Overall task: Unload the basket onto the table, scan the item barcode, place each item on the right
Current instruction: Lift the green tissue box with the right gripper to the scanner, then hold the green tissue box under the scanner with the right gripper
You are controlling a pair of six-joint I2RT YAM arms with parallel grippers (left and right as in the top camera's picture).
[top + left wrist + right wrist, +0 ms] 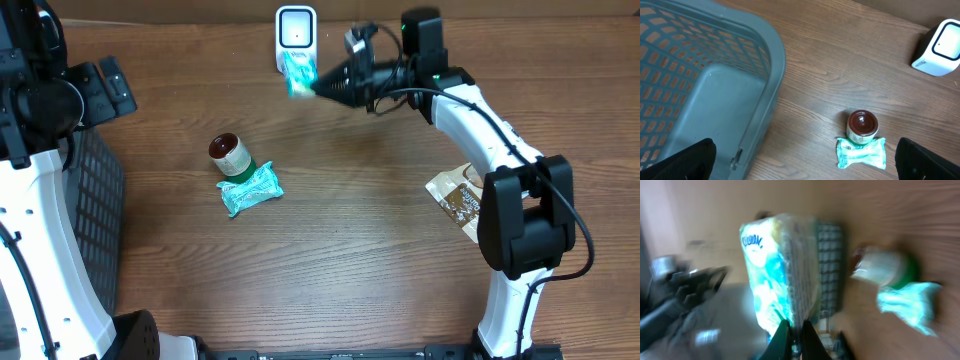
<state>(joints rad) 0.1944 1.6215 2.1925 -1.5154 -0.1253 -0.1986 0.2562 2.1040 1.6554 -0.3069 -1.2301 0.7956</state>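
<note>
Right end effector [318,86] clamped on teal packet [299,72], packet at its tip, just beside scanner [296,28].

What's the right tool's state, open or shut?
Shut: the right tool pinches the packet at its edge, up by the scanner.

The right pincer [314,86] reached toward the far edge of the desk [360,260], its jaws clamped on a teal pack [298,70]. The pack hung just in front of the white scanner [295,28], overlapping its lower edge; whether they touched could not be told. Left of middle a jar [231,152] with a dark lid sat on the desk, touching a green pouch [250,190] on its near side. A brown pouch [455,195] lay at the right, partly under the right arm. The left pincer [100,88] hung at the far left, jaws spread wide, by the far end of a dark basket [95,200]
</note>
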